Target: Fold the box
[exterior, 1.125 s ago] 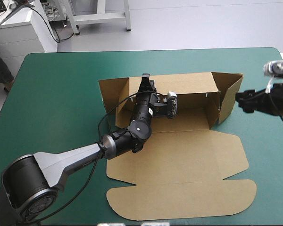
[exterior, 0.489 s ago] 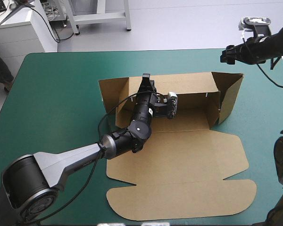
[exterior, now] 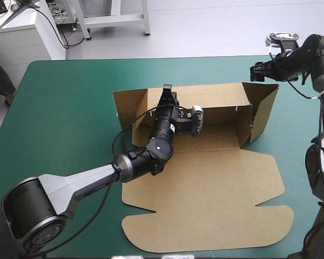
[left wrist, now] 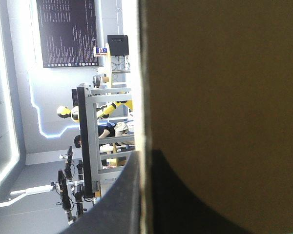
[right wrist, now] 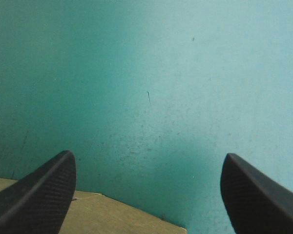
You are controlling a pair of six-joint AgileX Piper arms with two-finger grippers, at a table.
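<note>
The brown box lies on the teal-green cover with its back wall raised and its lid flat toward the near edge. A side flap stands up at the right end. My left gripper is at the top edge of the back wall, shut on the box. In the left wrist view the board fills the space ahead, with its edge between my left gripper fingers. My right gripper hovers open above the box's far right corner. In the right wrist view my right gripper has only cover ahead and a board edge below it.
The table's far edge runs a short way beyond the box's back wall. A wide stretch of teal-green cover lies left of the box. The right arm stands along the table's right edge.
My right gripper has come down from beside the box's right flap and swung toward the far edge, now over the box's far right corner. The left arm and the box have not moved.
</note>
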